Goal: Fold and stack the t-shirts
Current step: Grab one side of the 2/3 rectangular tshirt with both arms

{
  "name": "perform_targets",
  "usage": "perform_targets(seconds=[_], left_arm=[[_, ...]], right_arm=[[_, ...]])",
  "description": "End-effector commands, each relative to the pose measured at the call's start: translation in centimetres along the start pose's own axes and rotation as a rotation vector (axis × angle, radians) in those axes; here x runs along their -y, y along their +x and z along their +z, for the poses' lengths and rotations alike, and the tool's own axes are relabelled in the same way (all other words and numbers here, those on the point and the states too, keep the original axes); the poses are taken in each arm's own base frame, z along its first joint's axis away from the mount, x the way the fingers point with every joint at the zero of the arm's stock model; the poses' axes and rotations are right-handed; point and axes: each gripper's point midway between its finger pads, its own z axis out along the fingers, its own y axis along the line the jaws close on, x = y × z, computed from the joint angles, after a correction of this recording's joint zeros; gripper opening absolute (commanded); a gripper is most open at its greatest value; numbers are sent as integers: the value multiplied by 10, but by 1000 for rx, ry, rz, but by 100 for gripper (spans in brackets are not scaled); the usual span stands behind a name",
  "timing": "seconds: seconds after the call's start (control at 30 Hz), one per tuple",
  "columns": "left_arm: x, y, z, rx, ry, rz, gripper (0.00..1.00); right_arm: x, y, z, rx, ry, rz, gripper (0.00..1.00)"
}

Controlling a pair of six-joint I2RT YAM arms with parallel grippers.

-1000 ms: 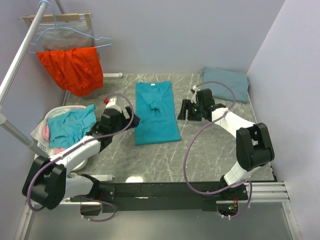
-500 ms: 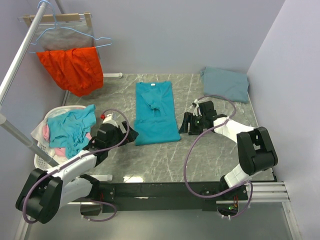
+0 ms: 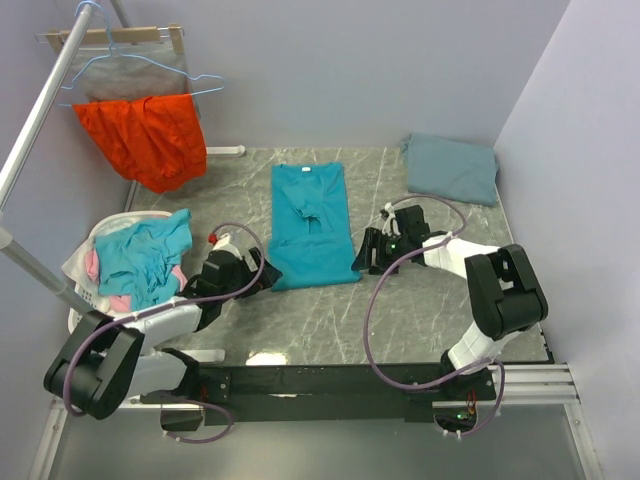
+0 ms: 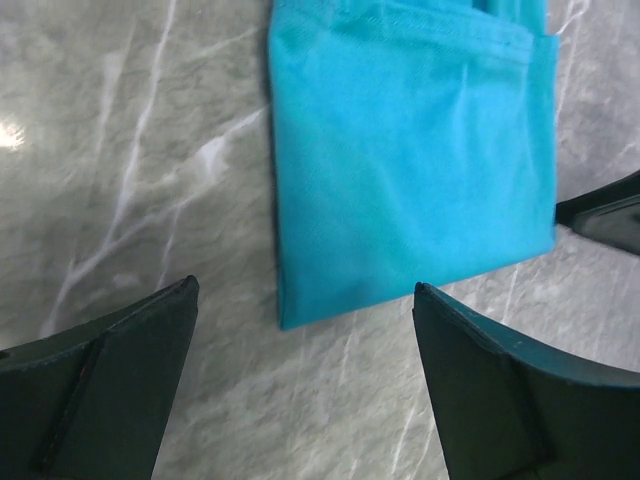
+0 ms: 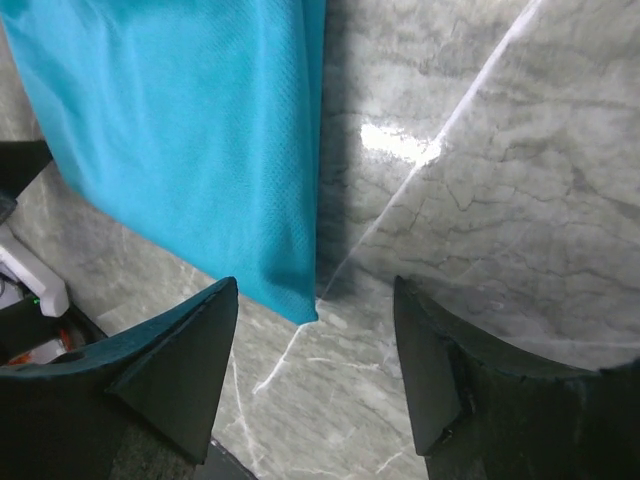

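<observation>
A bright teal t-shirt (image 3: 312,225) lies folded in a long strip on the marble table, neck label at the far end. My left gripper (image 3: 266,275) is open and empty at the shirt's near left corner (image 4: 285,318). My right gripper (image 3: 362,252) is open and empty at its near right corner (image 5: 305,310). Both sets of jaws stand wide, with the shirt's near corners between them. A slate grey-blue t-shirt (image 3: 452,167) lies folded at the back right corner.
A white laundry basket (image 3: 82,268) with teal and pink clothes stands at the left edge. An orange-red garment (image 3: 145,135) hangs on a rack at the back left, with empty hangers (image 3: 125,62) above it.
Both grippers have moved nearer and lower, from beside the shirt's middle to its two near corners. The shirts have not moved.
</observation>
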Motion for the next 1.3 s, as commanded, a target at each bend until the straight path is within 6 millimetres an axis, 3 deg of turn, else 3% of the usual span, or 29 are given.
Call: perform_targets(seconds=[0.0,0.23,0.47,0.7,0.8,0.93,0.97,1.23,1.27], left_arm=[[2,9,9,-33,9,-13,95],[2,37,21,-114,-10,-32,93],[-4,72,8,-174,-33,-66,92],[-12,73,-4,-164,-78,-33,93],[-19,71,-4,-144,-109,-19,89],[-23,71,-3,-140,-124,-19,65],[-23,71,-3,-138,-127,-16,56],[-20,67,4,-138,-136,40,21],[-19,69,3,-145,-134,47,9]], right_arm=[[-4,6,11,-23,-43,17,70],[-7,21,26,-85,-47,34,67],[-16,38,33,-112,-46,35,66],[-12,53,39,-129,-29,51,65],[-11,53,38,-120,-26,47,58],[-12,52,34,-108,-21,45,33],[-12,52,33,-106,-23,45,30],[-17,61,29,-120,-48,40,10],[-18,62,28,-119,-50,35,9]])
